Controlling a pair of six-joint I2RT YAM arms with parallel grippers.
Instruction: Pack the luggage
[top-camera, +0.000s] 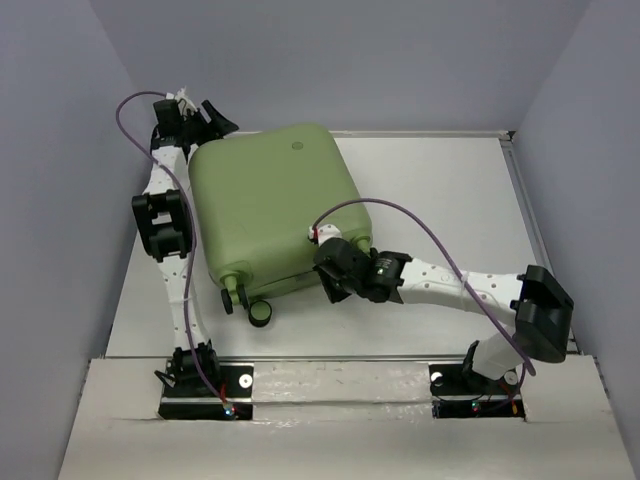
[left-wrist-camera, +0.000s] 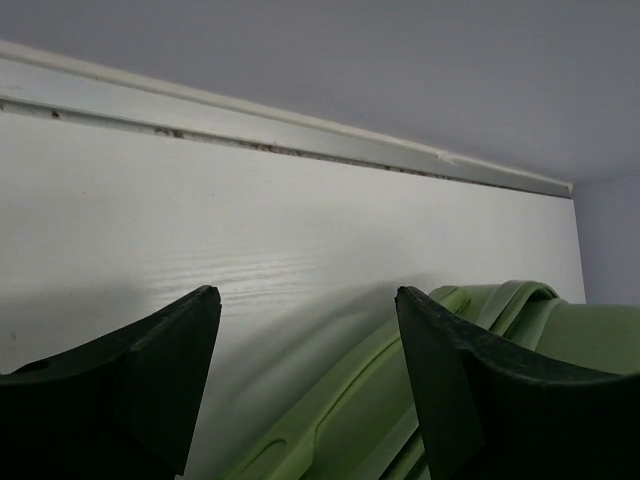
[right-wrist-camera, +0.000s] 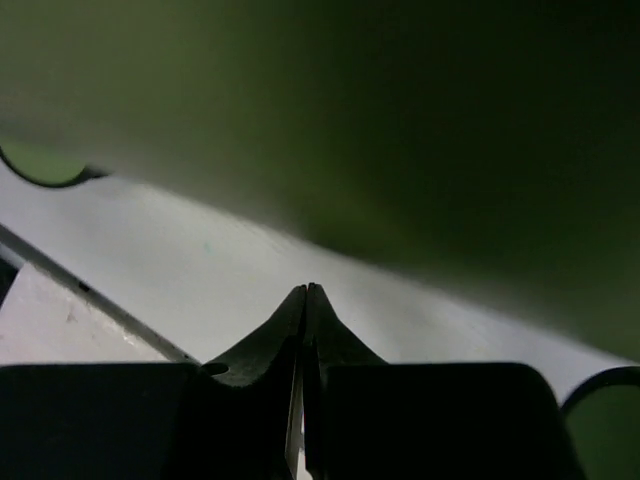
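The luggage (top-camera: 275, 205) is lying flat and closed on the desk (top-camera: 440, 190), taking up the left half and reaching toward the far left corner. Its round logo (top-camera: 296, 146) is facing up near the far edge and its caster wheels (top-camera: 262, 313) are pointing toward the near edge. The left arm (top-camera: 165, 225) is running along the left edge of the desk, and the left claw (top-camera: 220, 120) is hanging at the far left corner, just beside the luggage's corner there. In the left wrist view the left claw (left-wrist-camera: 305, 300) is showing its fingers standing well apart with nothing between them. Bare desk (left-wrist-camera: 200, 220) is filling the gap, and the pale green rim of the luggage (left-wrist-camera: 500, 320) is curving in beside one finger; whether they are touching cannot be told. The right arm (top-camera: 470, 290) is stretching from the near right corner across to the luggage's near right corner, trailing a purple cable (top-camera: 420, 215), with the right claw (top-camera: 328, 285) sitting just beside the shell on the wheel side. In the right wrist view the right claw (right-wrist-camera: 308, 292) is showing its fingers pressed together on nothing. Its tips are pointing at a strip of desk (right-wrist-camera: 200, 270) below the blurred green shell of the luggage (right-wrist-camera: 400, 130), and contact with the shell cannot be told.
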